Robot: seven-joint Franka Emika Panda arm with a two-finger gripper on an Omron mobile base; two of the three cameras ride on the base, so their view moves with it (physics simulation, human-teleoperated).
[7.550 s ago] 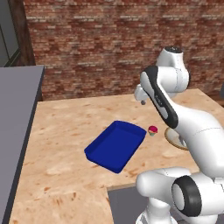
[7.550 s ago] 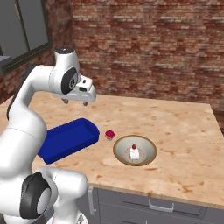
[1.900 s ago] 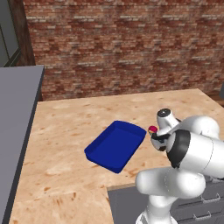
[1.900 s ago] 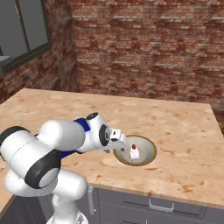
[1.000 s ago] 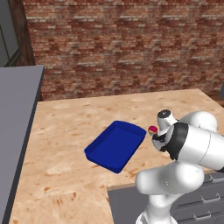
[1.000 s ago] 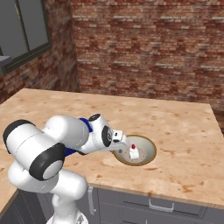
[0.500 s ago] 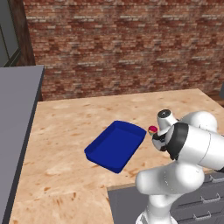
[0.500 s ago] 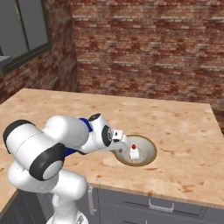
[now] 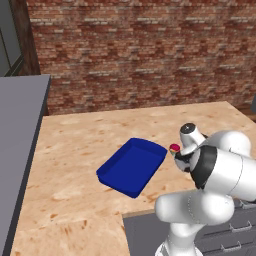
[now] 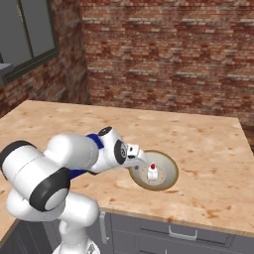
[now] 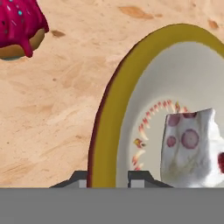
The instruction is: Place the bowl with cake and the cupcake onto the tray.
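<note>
The bowl with cake (image 10: pixel 167 179) sits on the wooden counter, its white slice (image 10: pixel 152 172) inside. My gripper (image 10: pixel 140 161) is low at the bowl's near-left rim. In the hand view the gripper (image 11: pixel 109 178) straddles the brownish rim of the bowl with cake (image 11: pixel 111 113), one fingertip (image 11: pixel 78 177) outside, the other inside, pinched on it. The cake (image 11: pixel 190 144) lies just right of them. The cupcake (image 11: pixel 19 26) stands on the counter off to the upper left, apart from the bowl. In the left base view the cupcake (image 9: pixel 174 148) is right of the blue tray (image 9: pixel 131 166).
A brick wall runs along the back of the counter (image 9: pixel 80 150). A grey surface (image 9: pixel 17 130) borders the counter on the left. My own arm covers most of the tray in the right base view.
The jaws have narrowed around the bowl's rim. The bowl, cupcake and tray stay where they were.
</note>
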